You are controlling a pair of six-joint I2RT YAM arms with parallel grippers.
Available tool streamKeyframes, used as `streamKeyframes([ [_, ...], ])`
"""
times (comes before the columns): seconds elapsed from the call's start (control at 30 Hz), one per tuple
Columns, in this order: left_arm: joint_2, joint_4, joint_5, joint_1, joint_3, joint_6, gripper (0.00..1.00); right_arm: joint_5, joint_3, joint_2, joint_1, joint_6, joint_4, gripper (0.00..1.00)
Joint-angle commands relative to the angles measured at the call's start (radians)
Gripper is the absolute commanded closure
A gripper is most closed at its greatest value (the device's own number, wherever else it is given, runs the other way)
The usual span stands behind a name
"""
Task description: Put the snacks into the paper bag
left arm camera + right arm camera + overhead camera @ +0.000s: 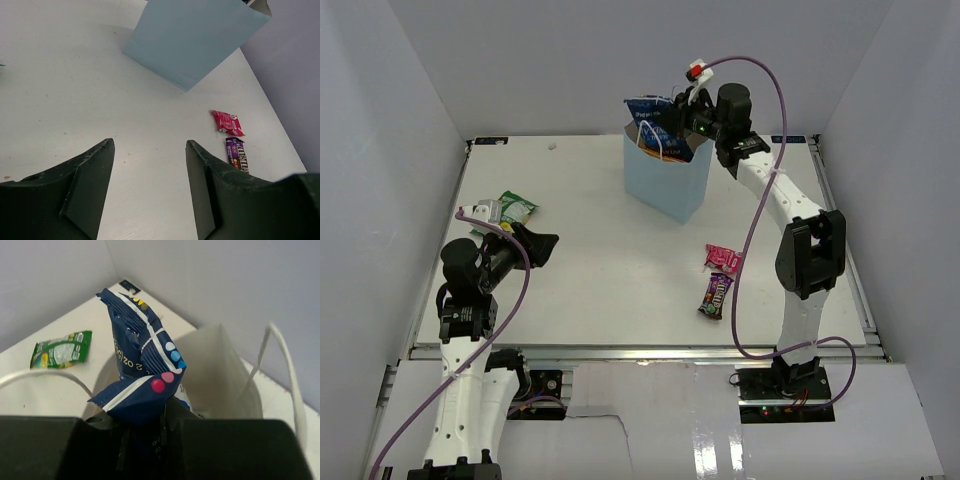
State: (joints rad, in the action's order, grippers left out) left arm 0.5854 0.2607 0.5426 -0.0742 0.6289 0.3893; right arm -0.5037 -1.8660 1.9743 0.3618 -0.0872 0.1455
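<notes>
The right end effector (145, 432) is clamped on the chip bag (142, 365) over the paper bag (665, 190) near the worktop's far edge; the left end effector (149, 150) stands wide apart.

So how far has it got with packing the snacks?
Already done: can't tell, since the paper bag hides most of its inside. In hand: the right gripper holds the blue chip bag over the bag's mouth, not yet released. Still to go: the green packet, pink packet and candy pack lie on the table. The left gripper is open and empty.
</notes>
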Motion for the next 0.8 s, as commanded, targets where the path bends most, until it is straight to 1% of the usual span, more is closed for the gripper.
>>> streamKeyframes([
  [0.0,-0.004,-0.015,0.019,0.002,-0.003,-0.009,0.3,-0.002,0.083,-0.066,-0.001,-0.059,0.092,0.87],
  [0.03,-0.004,-0.014,0.019,0.002,-0.003,-0.009,0.31,-0.007,0.108,-0.075,-0.003,-0.06,0.104,0.85],
  [0.1,-0.002,-0.015,0.017,0.002,-0.005,-0.009,0.3,-0.01,0.169,-0.101,-0.001,-0.059,0.118,0.73],
  [0.13,-0.001,-0.015,0.017,0.002,-0.003,-0.009,0.3,-0.009,0.185,-0.11,-0.001,-0.052,0.12,0.66],
  [0.17,0.004,-0.015,0.017,0.002,-0.003,-0.009,0.3,-0.004,0.212,-0.133,0.0,-0.045,0.118,0.52],
  [0.23,0.008,-0.014,0.014,0.001,-0.005,-0.007,0.3,0.014,0.229,-0.161,-0.001,-0.016,0.115,0.38],
  [0.27,0.014,-0.011,0.01,0.002,-0.005,-0.007,0.28,0.02,0.232,-0.188,-0.003,-0.003,0.099,0.3],
  [0.33,0.022,-0.002,-0.022,0.002,-0.003,-0.004,0.26,0.028,0.235,-0.239,-0.006,0.023,0.082,0.23],
  [0.4,0.045,0.003,-0.058,0.002,-0.001,-0.004,0.24,0.034,0.237,-0.278,-0.007,0.038,0.057,0.22],
  [0.43,0.056,0.008,-0.1,0.002,0.005,-0.009,0.23,0.04,0.241,-0.296,-0.009,0.044,0.049,0.21],
  [0.5,0.102,0.012,-0.142,0.002,0.011,-0.02,0.22,0.039,0.255,-0.362,-0.015,0.061,0.031,0.19],
  [0.6,0.157,0.005,-0.208,0.002,0.026,-0.052,0.21,-0.001,0.318,-0.465,-0.049,0.063,0.011,0.15],
  [0.63,0.198,0.002,-0.219,0.002,0.031,-0.058,0.21,-0.06,0.344,-0.494,-0.081,0.061,0.008,0.14],
  [0.67,0.223,-0.008,-0.234,0.002,0.046,-0.072,0.21,-0.097,0.417,-0.556,-0.099,0.057,0.009,0.12],
  [0.7,0.25,-0.014,-0.24,0.002,0.058,-0.081,0.21,-0.146,0.456,-0.592,-0.121,0.053,0.009,0.12],
  [0.73,0.279,-0.02,-0.243,0.002,0.072,-0.096,0.14,-0.248,0.5,-0.623,-0.151,0.052,0.006,0.12],
  [0.77,0.344,-0.041,-0.265,0.002,0.103,-0.118,0.11,-0.29,0.593,-0.687,-0.159,0.058,-0.006,0.1],
])
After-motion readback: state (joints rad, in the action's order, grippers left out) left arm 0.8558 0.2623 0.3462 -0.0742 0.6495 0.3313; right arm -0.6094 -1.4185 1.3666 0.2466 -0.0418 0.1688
